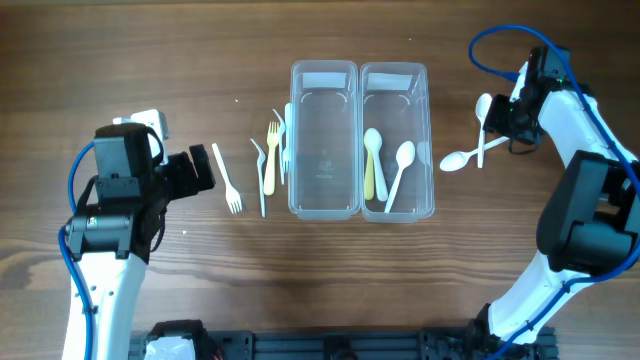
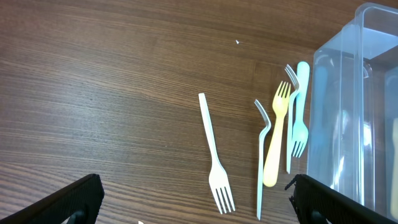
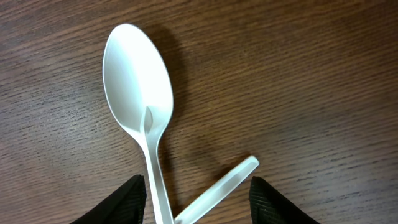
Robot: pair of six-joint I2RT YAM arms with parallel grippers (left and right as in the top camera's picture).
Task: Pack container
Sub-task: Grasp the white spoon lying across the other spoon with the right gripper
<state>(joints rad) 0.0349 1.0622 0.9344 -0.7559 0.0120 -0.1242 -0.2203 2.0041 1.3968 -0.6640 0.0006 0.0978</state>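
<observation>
A dark wood-grain table (image 1: 150, 40) carries a tiny white speck (image 2: 237, 42).

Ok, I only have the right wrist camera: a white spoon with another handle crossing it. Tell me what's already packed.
Observer: The right container holds three utensils, two whitish spoons and a yellow-handled one.
Operator: Now report the other container.
Observer: The left container looks empty.
Operator: Give me what lies left of it.
Observer: Forks lie on the table: a white fork farthest out, a yellow fork nearer the container.
</observation>
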